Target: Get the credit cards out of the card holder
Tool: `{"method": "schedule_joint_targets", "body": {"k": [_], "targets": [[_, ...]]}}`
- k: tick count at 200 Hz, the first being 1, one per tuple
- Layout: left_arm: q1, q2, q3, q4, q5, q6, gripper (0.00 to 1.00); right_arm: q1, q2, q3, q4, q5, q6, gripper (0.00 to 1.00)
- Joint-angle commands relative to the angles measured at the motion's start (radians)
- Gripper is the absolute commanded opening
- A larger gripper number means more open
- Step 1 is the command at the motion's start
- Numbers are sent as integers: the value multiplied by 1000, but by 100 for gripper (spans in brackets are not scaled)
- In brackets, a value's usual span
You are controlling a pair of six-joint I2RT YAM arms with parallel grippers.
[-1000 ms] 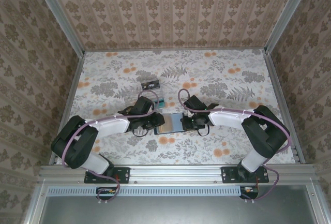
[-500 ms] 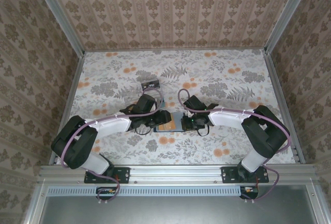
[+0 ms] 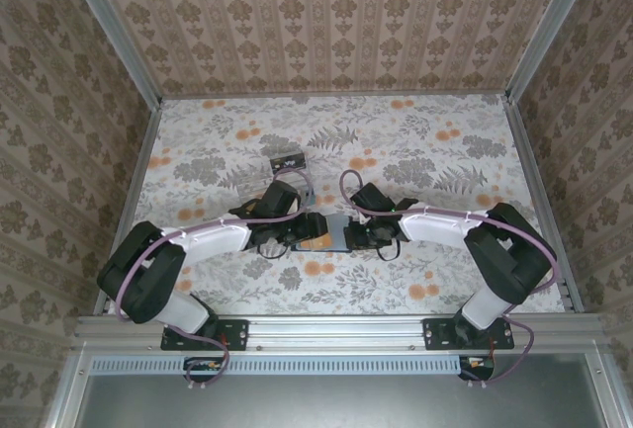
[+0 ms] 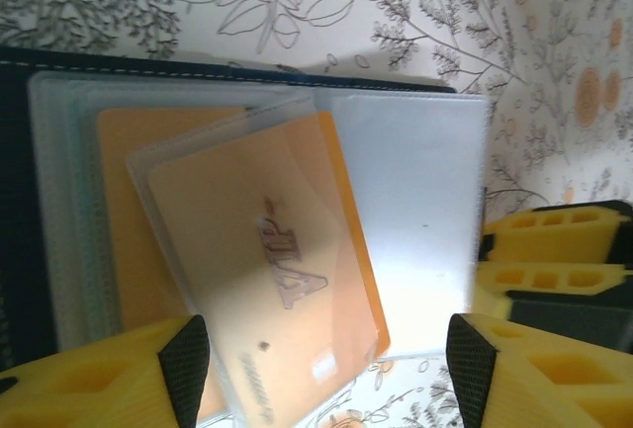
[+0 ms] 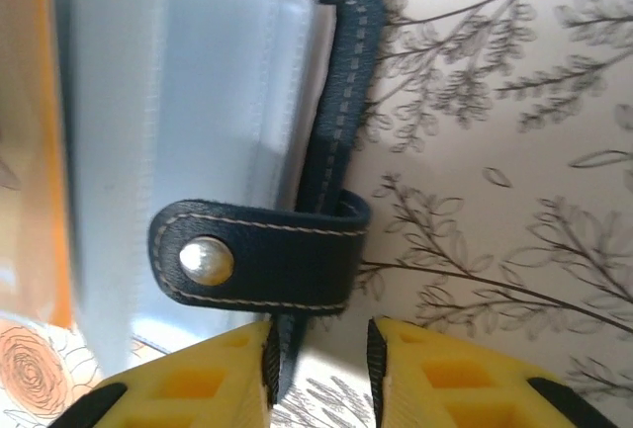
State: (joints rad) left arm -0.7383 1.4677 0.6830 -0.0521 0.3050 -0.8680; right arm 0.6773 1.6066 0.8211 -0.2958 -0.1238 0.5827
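Orange-tan plastic credit cards (image 4: pixel 262 270) lie on the open navy-blue folding card holder (image 5: pixel 346 52) mid-worktop (image 3: pixel 415 151). My left gripper (image 4: pixel 321 364) is spread wide over them, and my right gripper (image 5: pixel 318 354) is slightly parted at the holder's tab.

The left arm (image 3: pixel 213 240) and right arm (image 3: pixel 440 220) are built alike: bulky black joint housings linked by white tubular segments, with a mauve cable (image 3: pixel 342 187) looping along each. Their jaws are yellow blocks with moulded hollows, faced inside with black textured pads (image 4: pixel 185 369)
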Motion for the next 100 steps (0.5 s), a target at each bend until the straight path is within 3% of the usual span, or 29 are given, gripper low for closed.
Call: {"method": "schedule_joint_targets", "body": {"k": [1, 30, 58, 83, 100], "targets": [[15, -58, 29, -112, -62, 64, 67, -10, -72, 7, -67, 64, 7, 36], [67, -114, 2, -158, -67, 102, 66, -10, -126, 31, -66, 44, 6, 39], [113, -135, -28, -135, -21, 120, 49, -10, -122, 64, -18, -52, 26, 35], [129, -120, -47, -101, 8, 129, 24, -9, -85, 80, 64, -154, 86, 28], [135, -101, -51, -78, 24, 134, 17, -9, -49, 84, 121, -207, 135, 24]]}}
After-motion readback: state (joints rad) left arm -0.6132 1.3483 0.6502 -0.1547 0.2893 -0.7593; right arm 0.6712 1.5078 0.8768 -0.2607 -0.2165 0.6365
